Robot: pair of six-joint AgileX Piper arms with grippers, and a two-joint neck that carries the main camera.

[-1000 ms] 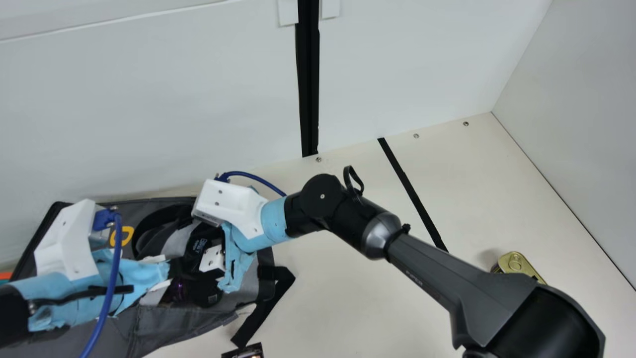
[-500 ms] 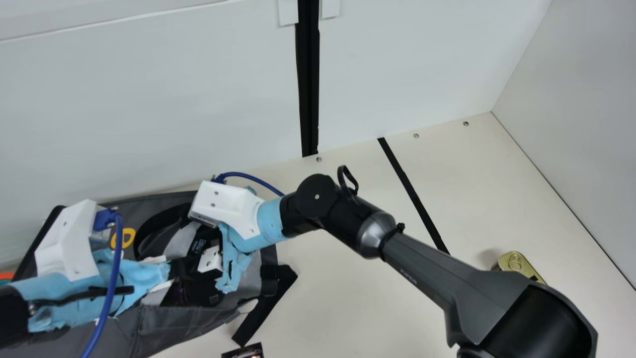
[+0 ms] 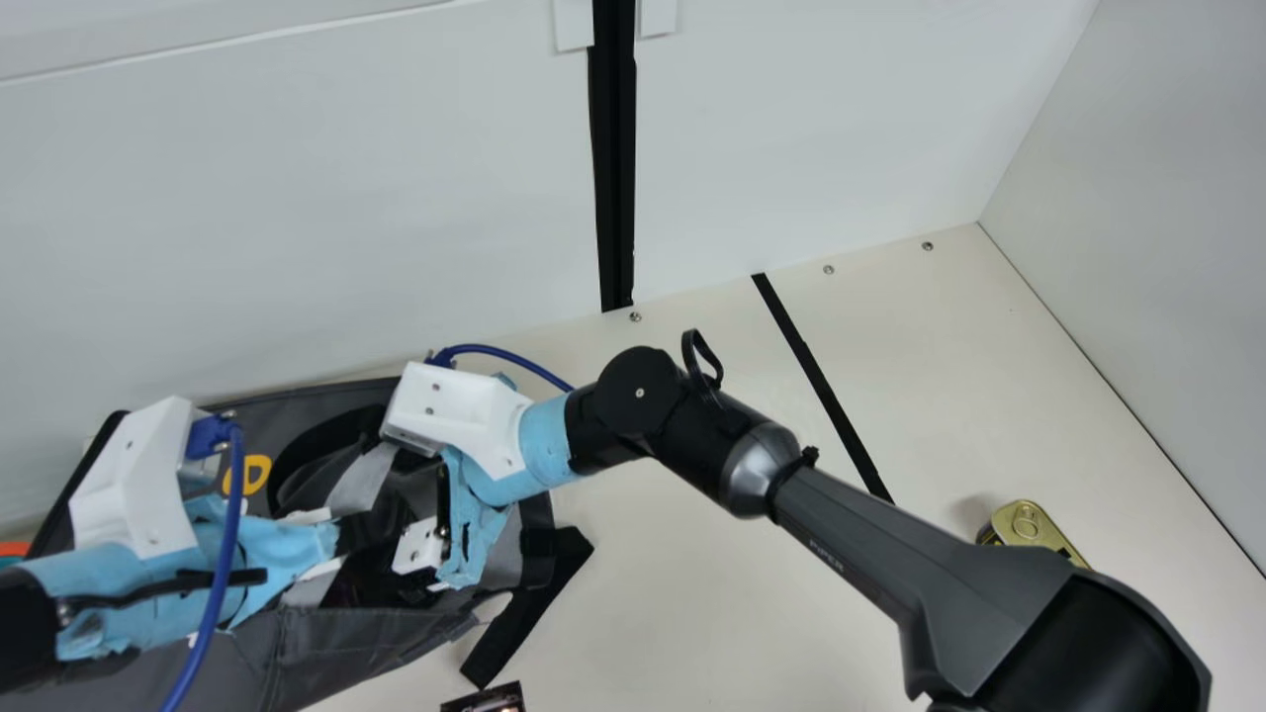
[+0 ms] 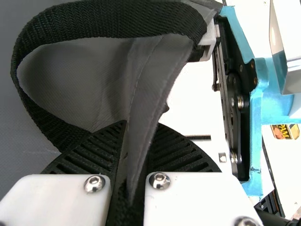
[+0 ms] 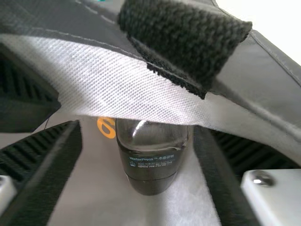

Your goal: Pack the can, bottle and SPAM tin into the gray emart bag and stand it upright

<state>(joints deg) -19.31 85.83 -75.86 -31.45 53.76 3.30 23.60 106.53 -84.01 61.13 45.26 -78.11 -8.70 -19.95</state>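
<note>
With left gripper (image 3: pixel 358 534) closed on the bag's (image 3: pixel 336 638) fabric, right gripper (image 3: pixel 420 547) gapes unloaded at its mouth; bottle (image 5: pixel 150 165) inside. Bench (image 3: pixel 692 593) spans to SPAM tin (image 3: pixel 1029 524), near right edge.

The cream table (image 3: pixel 692 593) bears the gray bag (image 3: pixel 336 643), SPAM tin (image 3: pixel 1027 524), black strip (image 3: pixel 821 386) and a dark item (image 3: pixel 485 701)

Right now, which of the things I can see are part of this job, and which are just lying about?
Part of the job:
- gray emart bag
- dark bottle
- SPAM tin
- dark printed item, main view's bottom edge, possibly the can

Just lying about:
- black tape strip
- orange item, main view's left edge
</note>
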